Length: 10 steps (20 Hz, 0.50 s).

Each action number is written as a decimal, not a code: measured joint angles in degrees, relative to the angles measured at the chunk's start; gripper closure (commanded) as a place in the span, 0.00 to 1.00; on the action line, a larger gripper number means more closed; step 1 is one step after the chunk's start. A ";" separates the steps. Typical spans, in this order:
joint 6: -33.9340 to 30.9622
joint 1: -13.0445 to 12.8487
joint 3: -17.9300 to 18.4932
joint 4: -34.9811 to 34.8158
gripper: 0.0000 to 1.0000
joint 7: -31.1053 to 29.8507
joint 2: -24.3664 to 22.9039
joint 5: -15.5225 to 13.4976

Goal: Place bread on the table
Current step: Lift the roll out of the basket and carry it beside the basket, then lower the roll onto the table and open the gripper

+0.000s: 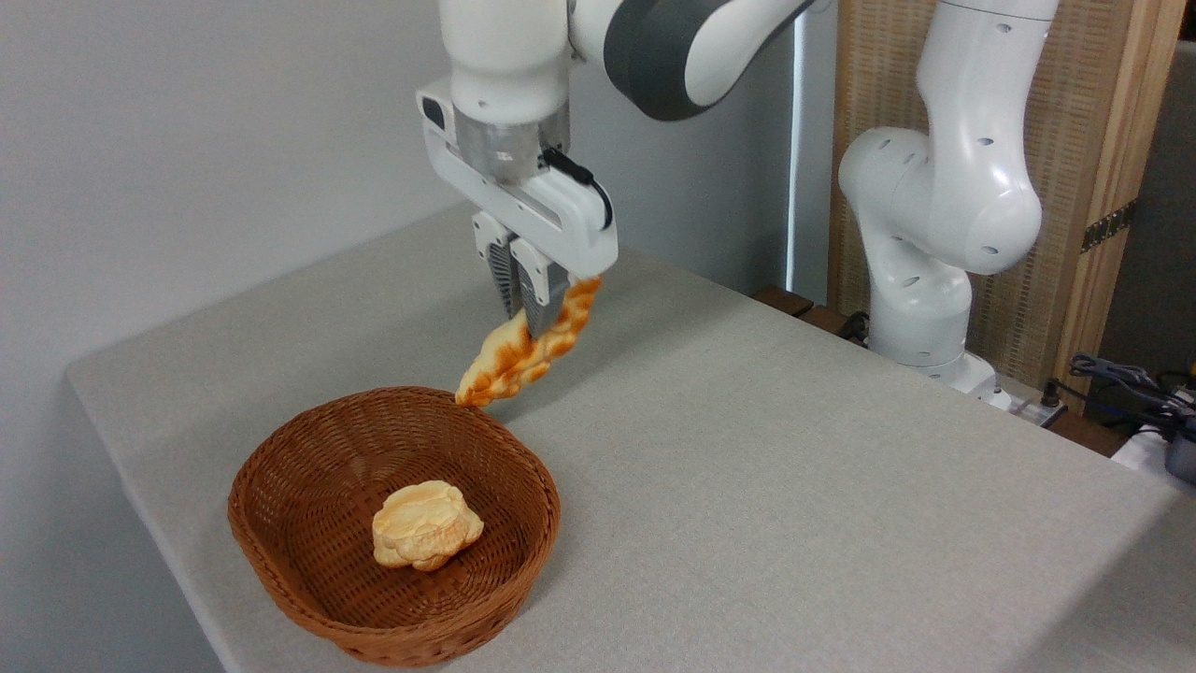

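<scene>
The table [747,467], covered in plain light grey-beige cloth, spreads out beneath the fingers on every side, its far-left edge meeting a pale wall. The white robot arm [934,187] rises from its base at the table's far right edge, well to the right of the fingers, and reaches across the top of the view to come down above them. Below and to the left of the fingers sits the brown wicker basket [280,486], resting on the cloth. The gripper [525,322] points downward with its two fingers [540,299] clenched on the bread [523,360], pinching the loaf near its upper half. The bread is held in the air, tilted: its upper end sticks out just to the right of the fingers, while its lower tapered end hangs down and to the left of them, its tip showing just over the basket's far rim. Whether that tip touches the rim cannot be told. A small round pale bun [426,537] lies on the basket floor, well below the fingers and a little to their left.
</scene>
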 measured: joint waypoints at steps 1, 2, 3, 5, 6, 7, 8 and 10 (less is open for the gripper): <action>0.00 -0.09 0.00 -0.85 0.70 0.07 -0.15 0.00; 0.00 -0.22 -0.01 -1.59 0.62 0.25 -0.34 0.00; -0.01 -0.31 -0.06 -2.32 0.59 0.87 -0.59 0.00; -0.02 -0.49 -0.23 -3.78 0.27 2.18 -1.09 0.00; -0.03 -0.62 -0.33 -4.50 0.24 2.58 -1.25 0.00; -0.03 -0.85 -0.39 -5.09 0.17 2.87 -1.29 0.00; -0.03 -1.11 -0.40 -5.51 0.11 3.09 -1.28 0.00; -0.02 -1.46 -0.40 -5.93 0.00 3.19 -1.15 0.00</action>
